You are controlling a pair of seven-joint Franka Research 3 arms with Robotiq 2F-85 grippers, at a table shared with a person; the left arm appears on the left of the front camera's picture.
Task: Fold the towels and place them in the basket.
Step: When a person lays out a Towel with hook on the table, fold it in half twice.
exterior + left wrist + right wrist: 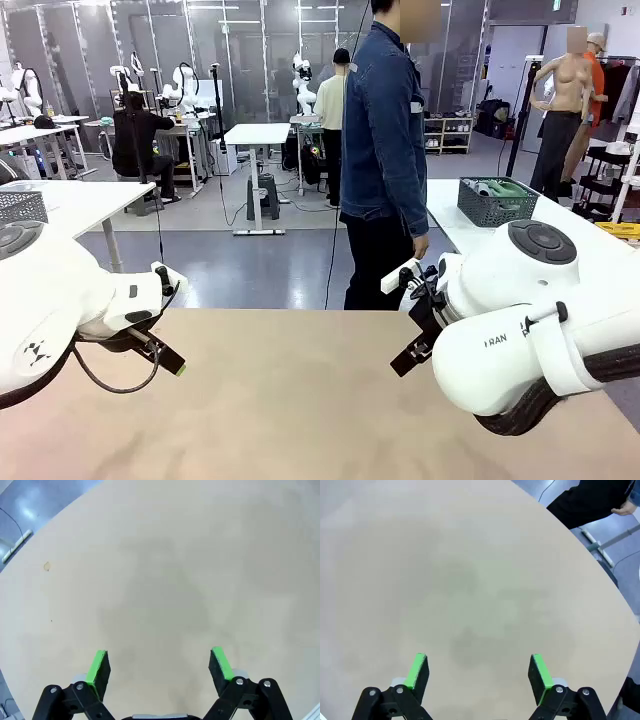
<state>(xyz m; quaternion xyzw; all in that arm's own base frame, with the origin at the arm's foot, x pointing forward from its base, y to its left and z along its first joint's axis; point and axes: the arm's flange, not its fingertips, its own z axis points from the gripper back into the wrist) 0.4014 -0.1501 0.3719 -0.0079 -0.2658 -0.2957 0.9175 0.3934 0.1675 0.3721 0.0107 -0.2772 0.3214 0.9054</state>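
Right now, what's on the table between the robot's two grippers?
Nothing. In the front view the tan table is bare between the left gripper and the right gripper, both open. Both wrist views show the same bare surface ahead.

Table (pixel 290 400) matt, smooth, beige; arm shells (pixel 500 350) glossy white plastic; basket (pixel 497 212) dark mesh; jacket (pixel 385 130) denim.

Counted two grippers, the left gripper (pixel 160 662) and the right gripper (pixel 480 665), each with two green pads (pixel 97 666), four in all. Found one tan table (pixel 280 400) and one person (pixel 385 150) at its far side. Farther back, made out two more: a seated person (pixel 135 135) and a standing person (pixel 333 110). Noted two dark mesh baskets on white tables behind: one basket (pixel 497 208) at the right holding green towels (pixel 512 189), number unclear, and a second basket (pixel 20 207) at the left.
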